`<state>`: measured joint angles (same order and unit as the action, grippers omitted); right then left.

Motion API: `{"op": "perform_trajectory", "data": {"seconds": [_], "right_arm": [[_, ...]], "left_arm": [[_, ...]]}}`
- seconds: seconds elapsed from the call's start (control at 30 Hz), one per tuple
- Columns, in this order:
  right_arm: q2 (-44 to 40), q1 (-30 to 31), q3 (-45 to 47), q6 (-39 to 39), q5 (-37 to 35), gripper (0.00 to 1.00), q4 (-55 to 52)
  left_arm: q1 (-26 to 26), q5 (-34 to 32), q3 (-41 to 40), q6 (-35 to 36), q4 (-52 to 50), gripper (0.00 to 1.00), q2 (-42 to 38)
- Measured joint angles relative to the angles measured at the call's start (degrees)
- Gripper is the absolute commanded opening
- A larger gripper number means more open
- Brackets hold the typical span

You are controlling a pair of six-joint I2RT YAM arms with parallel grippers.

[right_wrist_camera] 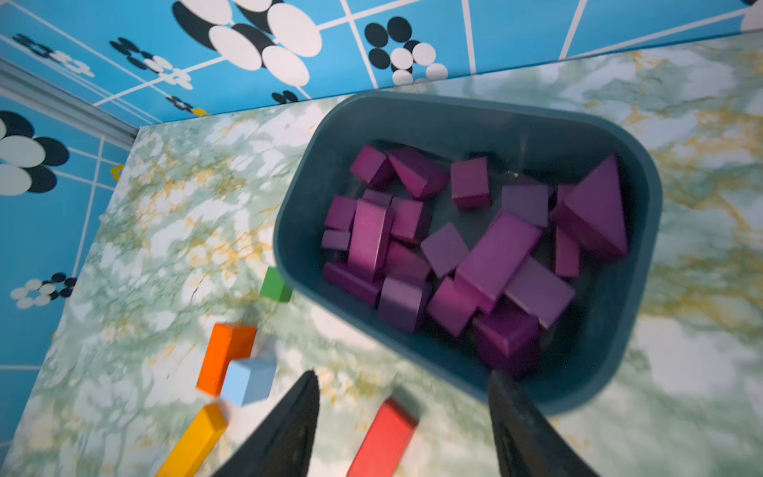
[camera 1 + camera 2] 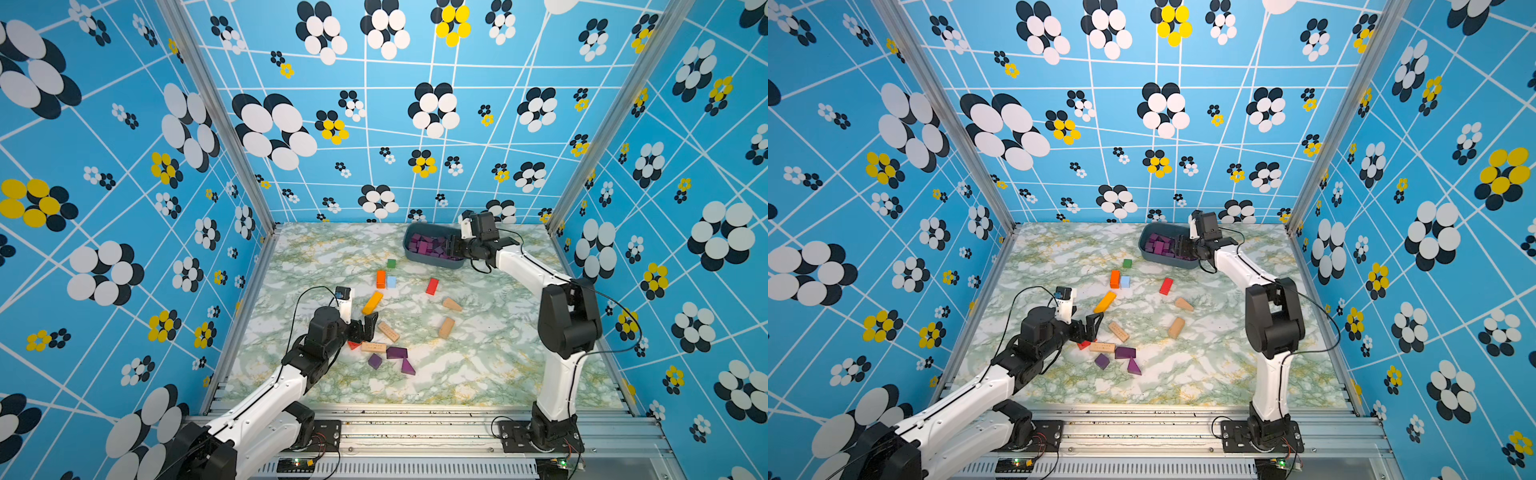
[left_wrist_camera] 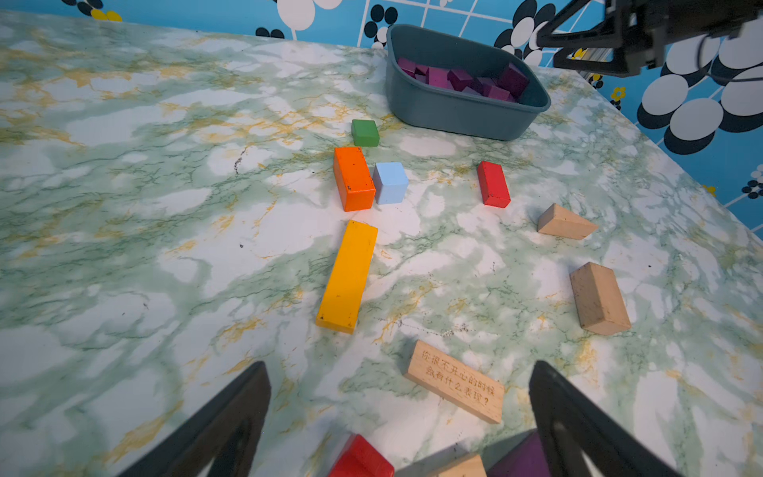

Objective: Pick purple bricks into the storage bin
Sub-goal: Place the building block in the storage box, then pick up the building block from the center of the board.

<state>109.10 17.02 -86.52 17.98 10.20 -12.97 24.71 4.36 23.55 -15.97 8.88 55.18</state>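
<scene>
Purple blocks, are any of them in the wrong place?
Yes. Three purple blocks lie out on the table, beside the open left gripper and mixed in with tan blocks. The rest sit in the bin.

On my feed the left arm (image 2: 257, 411) and right arm (image 2: 557, 382) wear white shells between bulky black joint housings, with thin black cables (image 2: 297, 307) looping alongside, black screwed base plates (image 2: 513, 436) and tapered black gripper fingers (image 3: 231, 421).
</scene>
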Motion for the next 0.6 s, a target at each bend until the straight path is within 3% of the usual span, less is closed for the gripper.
{"op": "perform_trajectory", "data": {"seconds": [0.23,0.53,0.6], "right_arm": [[-16.41,3.63,18.71,-0.9,3.56,0.77,7.28],[-22.97,2.95,37.48,-0.33,12.92,0.99,13.14],[-24.48,2.23,40.44,0.9,15.58,0.99,15.23]], "left_arm": [[3.32,0.59,6.82,-5.07,-15.61,0.99,-0.22],[12.72,-0.57,8.24,-11.58,-29.57,0.98,-1.22],[14.05,-0.61,8.24,-13.14,-30.8,0.96,-1.2]]}}
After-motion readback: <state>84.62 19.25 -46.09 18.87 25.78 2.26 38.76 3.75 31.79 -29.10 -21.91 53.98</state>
